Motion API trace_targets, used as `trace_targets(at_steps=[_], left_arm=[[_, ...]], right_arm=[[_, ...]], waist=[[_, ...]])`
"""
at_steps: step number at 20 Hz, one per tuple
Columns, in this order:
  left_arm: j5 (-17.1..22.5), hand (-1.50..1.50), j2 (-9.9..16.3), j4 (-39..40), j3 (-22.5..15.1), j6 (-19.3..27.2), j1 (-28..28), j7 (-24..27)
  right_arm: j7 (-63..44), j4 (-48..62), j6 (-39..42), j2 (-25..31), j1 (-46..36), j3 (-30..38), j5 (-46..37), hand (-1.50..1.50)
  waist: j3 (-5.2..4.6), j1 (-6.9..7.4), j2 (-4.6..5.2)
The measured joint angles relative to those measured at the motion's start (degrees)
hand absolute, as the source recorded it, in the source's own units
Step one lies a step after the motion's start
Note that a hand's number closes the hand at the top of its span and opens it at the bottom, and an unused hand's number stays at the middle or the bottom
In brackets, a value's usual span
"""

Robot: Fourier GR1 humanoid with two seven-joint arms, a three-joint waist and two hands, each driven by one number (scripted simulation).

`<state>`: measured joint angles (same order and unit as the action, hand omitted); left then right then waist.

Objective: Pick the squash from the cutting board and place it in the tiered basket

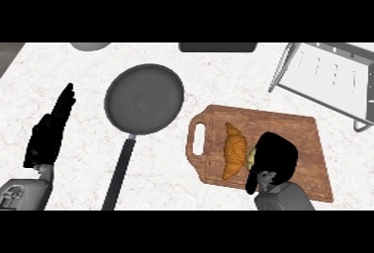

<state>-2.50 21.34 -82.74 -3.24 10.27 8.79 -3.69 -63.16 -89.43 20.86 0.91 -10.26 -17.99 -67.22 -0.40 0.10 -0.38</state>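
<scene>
1. Nearest, right hand [273, 157] sits over the cutting board [292, 129], fingers curled down over the squash [251, 157]; only a yellow-green sliver of it shows at the hand's left edge.
2. Croissant [234, 150] lies on the board just left of the squash, right beside the hand.
3. Left hand [50, 132] rests open at the left side, fingers straight, holding nothing.
4. Dark frying pan [144, 99] lies on the tabletop [66, 69] between left hand and board, handle pointing toward the near edge.
5. Tiered basket [329, 79] stands at far right, beyond the board, well apart from the hand.
6. Grey bowl [90, 46] and a dark object [217, 47] at the far edge, cut off.
</scene>
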Motion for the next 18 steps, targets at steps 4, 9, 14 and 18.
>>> trace_targets(at_steps=[4,9,14,18], left_arm=[[-1.0,0.0,-0.8,-0.8,-0.1,0.3,-0.1,-0.8],[-1.5,0.0,-1.1,-0.7,0.2,-0.3,-0.3,0.2],[-1.8,0.0,-2.0,-0.1,-1.1,-1.2,2.1,0.5],[-2.2,0.0,-2.2,0.1,-1.2,-1.1,2.8,0.0]], right_arm=[[-1.2,-1.2,-2.1,0.0,-0.7,-1.1,2.1,1.5],[-1.4,2.0,-6.4,-0.2,-6.6,-1.0,5.6,1.5],[1.5,11.9,-12.9,-0.4,-21.4,4.3,13.1,1.5],[3.1,16.4,-21.9,-0.6,-30.5,8.5,12.5,1.5]], waist=[[0.12,0.03,0.1],[0.33,0.89,0.49],[0.46,3.73,1.52],[0.45,4.24,1.54]])
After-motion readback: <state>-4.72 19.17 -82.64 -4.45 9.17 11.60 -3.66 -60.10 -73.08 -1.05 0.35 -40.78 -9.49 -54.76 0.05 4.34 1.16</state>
